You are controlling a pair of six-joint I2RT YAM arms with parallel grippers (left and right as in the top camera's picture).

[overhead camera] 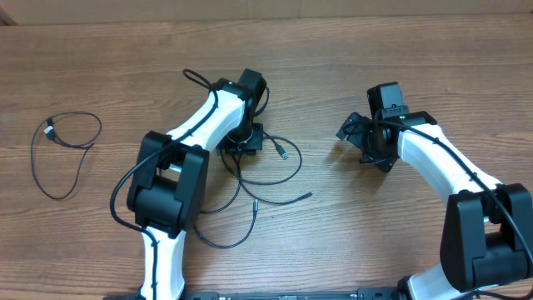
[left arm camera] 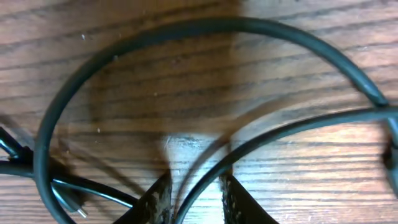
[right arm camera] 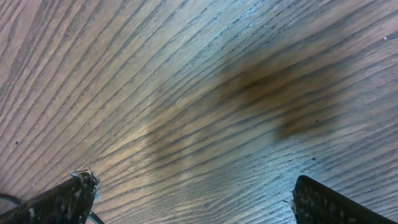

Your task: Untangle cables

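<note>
Loops of the cables (overhead camera: 252, 217) lie nearest to the robot, thin black cords in a tangle at the middle of the bench (overhead camera: 350, 242). The left arm (overhead camera: 179, 167), white with black joints, stretches from the near edge over this tangle. It stands in the way from above and hides the left part of the tangle. One plug (overhead camera: 283, 152) with a silver tip lies at the right side of the tangle, free of the arm.

The left claw (overhead camera: 241, 140) points down at the far part of the tangle. In its wrist view the fingertips (left arm camera: 160, 199) are a little apart. One cord runs between them, and some wood shows beside it, so the cord is not pinched. A bigger loop curves around in front of them. Another plug end lies at the left, but it is blurred.

The right claw (overhead camera: 371, 137) hangs to the right, well apart from the tangle, above bare wood. Its jaws are wide open and hold nothing.

Far at the left side, a loose cable (overhead camera: 33, 162) lies alone in a loop, well apart from the tangle and from both claws.
</note>
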